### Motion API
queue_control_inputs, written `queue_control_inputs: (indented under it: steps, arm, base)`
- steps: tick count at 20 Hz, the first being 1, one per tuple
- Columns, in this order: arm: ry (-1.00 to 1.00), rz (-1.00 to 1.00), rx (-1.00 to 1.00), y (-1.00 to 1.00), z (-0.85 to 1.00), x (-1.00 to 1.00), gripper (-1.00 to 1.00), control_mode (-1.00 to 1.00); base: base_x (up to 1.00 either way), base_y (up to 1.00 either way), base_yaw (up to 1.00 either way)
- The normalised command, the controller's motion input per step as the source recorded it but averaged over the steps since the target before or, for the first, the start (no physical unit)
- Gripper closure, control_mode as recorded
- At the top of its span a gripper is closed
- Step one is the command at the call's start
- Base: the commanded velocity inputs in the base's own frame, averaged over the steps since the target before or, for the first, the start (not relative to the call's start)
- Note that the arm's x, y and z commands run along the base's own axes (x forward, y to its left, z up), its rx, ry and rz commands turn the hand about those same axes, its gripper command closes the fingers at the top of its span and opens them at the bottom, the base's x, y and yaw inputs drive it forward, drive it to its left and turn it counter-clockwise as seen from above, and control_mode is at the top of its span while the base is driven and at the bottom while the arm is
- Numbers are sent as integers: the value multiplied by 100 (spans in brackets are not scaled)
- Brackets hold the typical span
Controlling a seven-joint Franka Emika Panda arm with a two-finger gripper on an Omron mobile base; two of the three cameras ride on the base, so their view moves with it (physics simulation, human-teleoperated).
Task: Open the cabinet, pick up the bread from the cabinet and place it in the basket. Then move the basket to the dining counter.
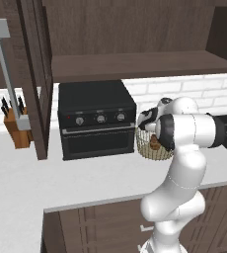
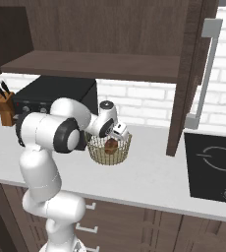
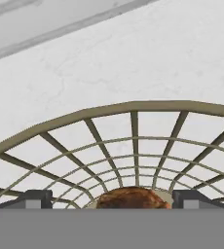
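Note:
The tan open-weave basket (image 1: pixel 161 154) (image 2: pixel 98 151) (image 3: pixel 133 108) stands on the white worktop just right of the black oven. The golden-brown bread (image 1: pixel 155 144) (image 2: pixel 111 145) (image 3: pixel 130 198) lies in its bottom. My gripper (image 2: pixel 116 136) (image 3: pixel 111 199) hangs over the basket, pointing down into it. It is open: in the hand view the fingertips (image 3: pixel 36 199) stand wide apart, with gaps to the bread on both sides. In the left base view my forearm covers most of the hand. The dark wall cabinet's door (image 1: pixel 35 74) (image 2: pixel 187 74) is swung open, its silver handle (image 1: pixel 8 74) (image 2: pixel 203 74) facing out.
The black oven (image 1: pixel 96 118) (image 2: pixel 51 96) sits against the brick wall. A knife block (image 1: pixel 18 126) (image 2: pixel 3 106) stands beyond it. A black cooktop (image 2: pixel 214 165) lies to the right. The open door hangs over the worktop (image 1: pixel 86 178). Brown drawers (image 2: pixel 134 226) run below.

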Motion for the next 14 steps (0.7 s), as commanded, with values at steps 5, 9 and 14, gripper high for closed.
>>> queue_control_inputs:
  steps: [5, 9, 14]
  arm:
    - [0, 0, 0, 0, 37, -68, -100, -100]
    - [0, 5, 0, 21, 42, -77, -100, -100]
    - [-4, 24, -3, 40, 27, -79, -100, -100]
  base:
    - [0, 0, 0]
    - [0, 0, 0]
    - [0, 0, 0]
